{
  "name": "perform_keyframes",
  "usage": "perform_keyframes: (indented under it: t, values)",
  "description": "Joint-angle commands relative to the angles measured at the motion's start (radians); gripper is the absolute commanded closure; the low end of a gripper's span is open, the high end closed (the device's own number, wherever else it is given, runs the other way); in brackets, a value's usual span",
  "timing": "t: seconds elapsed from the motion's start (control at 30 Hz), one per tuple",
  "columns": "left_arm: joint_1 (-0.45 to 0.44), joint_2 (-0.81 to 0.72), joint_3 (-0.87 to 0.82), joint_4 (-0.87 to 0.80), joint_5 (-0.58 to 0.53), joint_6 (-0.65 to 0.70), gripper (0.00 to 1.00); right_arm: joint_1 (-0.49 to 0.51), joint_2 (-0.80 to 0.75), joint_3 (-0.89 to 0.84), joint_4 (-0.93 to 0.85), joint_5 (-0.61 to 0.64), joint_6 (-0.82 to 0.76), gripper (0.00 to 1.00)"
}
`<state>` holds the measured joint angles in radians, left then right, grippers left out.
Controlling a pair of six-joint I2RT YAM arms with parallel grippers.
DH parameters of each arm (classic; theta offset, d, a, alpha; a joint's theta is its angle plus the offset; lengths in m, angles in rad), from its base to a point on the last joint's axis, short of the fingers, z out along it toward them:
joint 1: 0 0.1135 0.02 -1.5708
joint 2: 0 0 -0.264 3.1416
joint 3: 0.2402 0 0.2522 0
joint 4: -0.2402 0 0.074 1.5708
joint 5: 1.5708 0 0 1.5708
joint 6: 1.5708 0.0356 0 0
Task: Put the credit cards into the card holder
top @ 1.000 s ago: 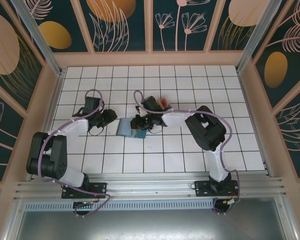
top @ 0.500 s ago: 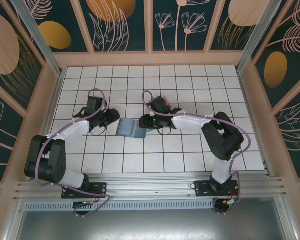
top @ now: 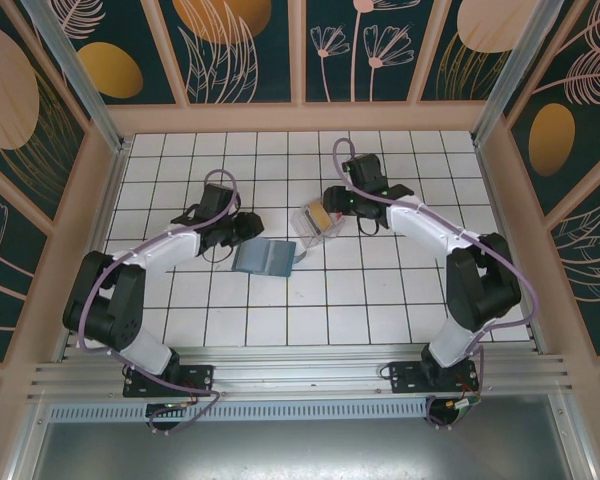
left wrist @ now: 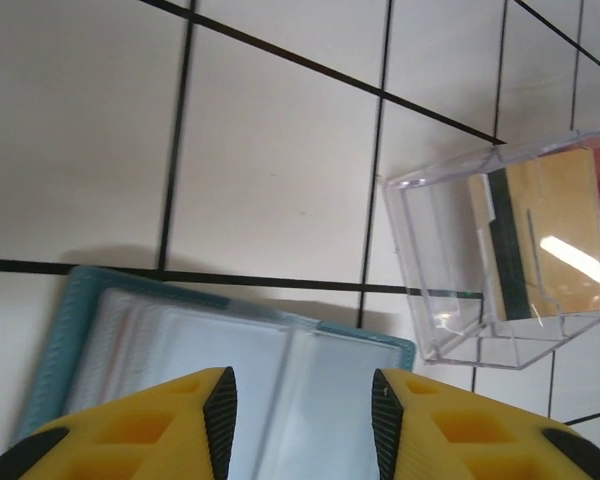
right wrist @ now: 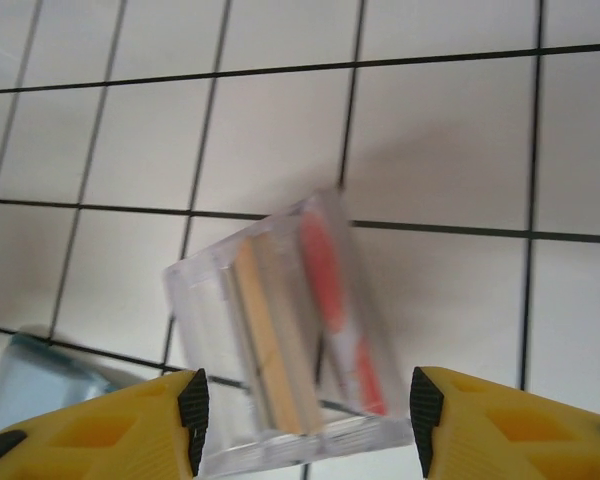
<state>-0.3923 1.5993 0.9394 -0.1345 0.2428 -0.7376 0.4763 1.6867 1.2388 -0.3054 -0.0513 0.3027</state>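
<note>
Credit cards (left wrist: pixel 545 240), yellow-tan and red plastic rectangles, sit in a clear plastic tray (left wrist: pixel 435 270) near the middle of the tiled table (top: pixel 380 300), the right gripper (right wrist: pixel 307 405) spread wide above for a pick, the left gripper (left wrist: pixel 302 400), narrowly parted and empty, poised over the flat teal card holder (left wrist: pixel 290 350) alongside, seemingly to steady it.

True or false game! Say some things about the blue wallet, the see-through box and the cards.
1. The card holder lies open. True.
2. The clear tray is empty. False: a yellow-tan card and a red card are in it.
3. The tray sits on top of the card holder. False: it stands beside it.
4. The yellow-tan card has a dark stripe. True.
5. The jaws of the right gripper clamp the red card. False: they stand open and empty.
</note>
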Motion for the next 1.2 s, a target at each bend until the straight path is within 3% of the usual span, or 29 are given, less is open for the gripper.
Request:
perform_keyframes:
  t: [0.0,0.57,1.17]
  values:
    - [-0.032,0.051,0.081,0.014,-0.006,-0.016,0.57,-0.009,0.064,0.049,-0.065,0.003,-0.09,0.42]
    - [-0.139,0.37,0.368,0.009,0.026,-0.025,0.54,-0.014,0.226,0.156,-0.121,0.057,-0.151,0.42]
    - [-0.149,0.465,0.332,0.036,0.009,-0.026,0.54,-0.048,0.199,0.16,-0.123,0.086,-0.15,0.43]
